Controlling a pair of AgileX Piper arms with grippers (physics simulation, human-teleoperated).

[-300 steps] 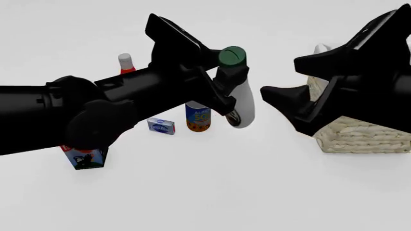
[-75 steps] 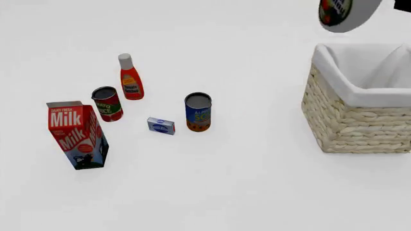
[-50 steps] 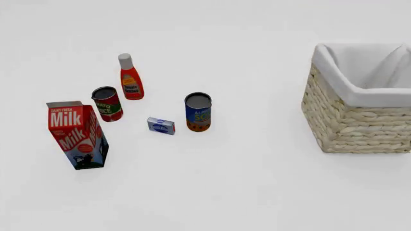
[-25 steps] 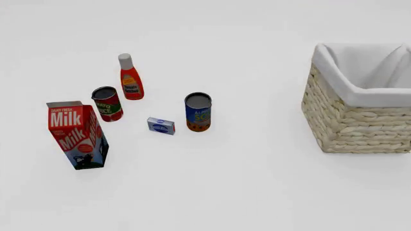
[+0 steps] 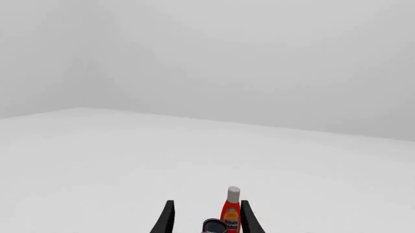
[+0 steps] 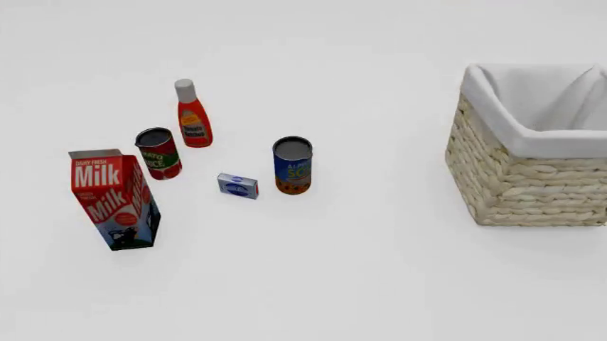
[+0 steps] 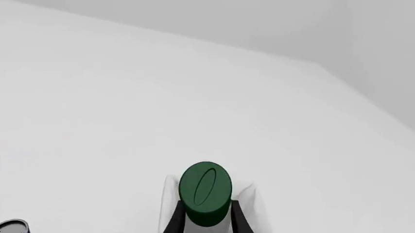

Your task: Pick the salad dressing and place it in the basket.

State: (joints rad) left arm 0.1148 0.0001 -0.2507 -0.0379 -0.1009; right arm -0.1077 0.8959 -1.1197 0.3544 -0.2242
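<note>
Now, taking each part in turn
Right gripper [image 7: 203, 221]: jaws clamped on the neck of the salad dressing [image 7: 205, 193], one finger either side just under the dark green cap; nothing of this arm shows in the front view
Salad dressing: held between the right jaws, cap end pointing up, its top facing the wrist camera; the basket's white lining spreads behind them
Left gripper [image 5: 205, 219]: jaws spread apart and holding nothing; the orange bottle [image 5: 231, 210] and a can [image 5: 214, 225] stand ahead, seen through the gap
Basket [image 6: 517, 188]: on the table's right side, white lining showing, no bottle visible inside; how the right jaws stand relative to it I cannot tell
Risk, release point: letting go with the bottle not over the opening would drop it on the rim or the table
Risk, grip: a narrow neck hold could let the heavy body swing or slip
Risk, descent: coming down blind could knock the basket wall
</note>
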